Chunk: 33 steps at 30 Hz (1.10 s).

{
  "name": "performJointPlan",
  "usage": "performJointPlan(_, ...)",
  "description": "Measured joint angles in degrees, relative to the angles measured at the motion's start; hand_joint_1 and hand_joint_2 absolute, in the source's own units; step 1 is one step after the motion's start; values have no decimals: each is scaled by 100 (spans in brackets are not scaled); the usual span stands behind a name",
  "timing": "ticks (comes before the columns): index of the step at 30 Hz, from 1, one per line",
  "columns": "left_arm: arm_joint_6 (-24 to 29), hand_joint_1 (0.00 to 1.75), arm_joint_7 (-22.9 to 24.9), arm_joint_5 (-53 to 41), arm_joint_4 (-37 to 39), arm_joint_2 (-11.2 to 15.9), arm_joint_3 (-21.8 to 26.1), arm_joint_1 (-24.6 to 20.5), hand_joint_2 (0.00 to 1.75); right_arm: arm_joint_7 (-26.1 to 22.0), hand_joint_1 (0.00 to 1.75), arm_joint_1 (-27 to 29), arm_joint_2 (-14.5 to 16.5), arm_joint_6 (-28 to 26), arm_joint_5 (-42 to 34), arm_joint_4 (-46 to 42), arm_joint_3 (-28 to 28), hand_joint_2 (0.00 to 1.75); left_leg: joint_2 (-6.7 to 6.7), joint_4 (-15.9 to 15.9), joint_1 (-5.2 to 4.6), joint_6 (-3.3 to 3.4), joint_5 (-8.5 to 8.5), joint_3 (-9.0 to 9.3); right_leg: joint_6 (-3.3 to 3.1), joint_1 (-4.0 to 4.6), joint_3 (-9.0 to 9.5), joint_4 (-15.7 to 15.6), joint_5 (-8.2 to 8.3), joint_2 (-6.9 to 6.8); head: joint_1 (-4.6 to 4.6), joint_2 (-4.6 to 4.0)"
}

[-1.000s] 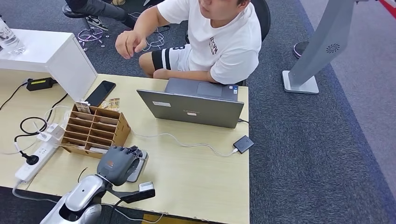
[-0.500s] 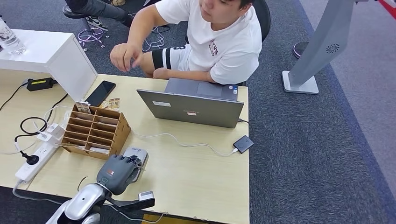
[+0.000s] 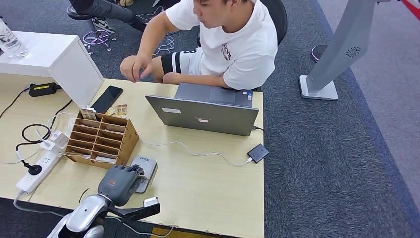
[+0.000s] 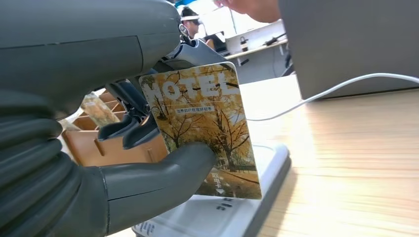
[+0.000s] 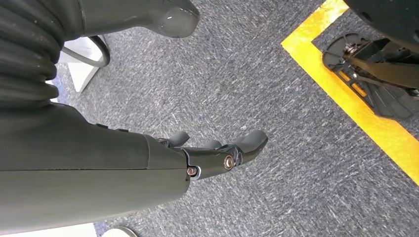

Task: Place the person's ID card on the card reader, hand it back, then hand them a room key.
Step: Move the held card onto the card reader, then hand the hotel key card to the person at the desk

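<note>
My left hand (image 3: pixel 119 182) is right at the grey card reader (image 3: pixel 145 165), its fingers over the reader's edge. In the left wrist view it pinches a card printed HOTEL with yellow autumn trees (image 4: pixel 202 128) between thumb (image 4: pixel 163 173) and fingers, held upright above the card reader (image 4: pixel 237 215). The person in a white shirt (image 3: pixel 237 42) sits behind the table, one hand (image 3: pixel 133 67) lowered near the far edge. My right hand (image 5: pixel 217 153) hangs over the carpet, fingers loosely extended and holding nothing.
A wooden slotted card box (image 3: pixel 101 139) stands left of the reader. An open laptop (image 3: pixel 203 114), its white cable (image 3: pixel 193 151), a small black box (image 3: pixel 258 152), a phone (image 3: pixel 106 98) and a power strip (image 3: pixel 37 171) lie on the table (image 3: pixel 208 193).
My left hand has lowered a little and is still at the reader, partly covering it. The person's raised hand has come down toward the table.
</note>
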Motion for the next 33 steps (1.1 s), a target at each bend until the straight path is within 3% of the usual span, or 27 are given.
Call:
performJointPlan(25,180,175,4,333,109,10,759,237,175,51,0,42,0,-31,0,0,-2,175,0,0,0,0,0,1,0,0,1,0,0,0,1,0)
performJointPlan(28,647,175,-311,345,106,-56,773,232,175,35,0,43,0,-32,8,0,-2,175,-1,2,0,1,1,1,0,-1,-2,0,0,-1,0,0)
performJointPlan(33,2107,175,-1218,534,-86,-421,777,-68,175,-152,0,33,0,-6,109,0,-2,175,-9,8,-1,7,5,-5,4,-2,-2,0,3,-11,1,0)
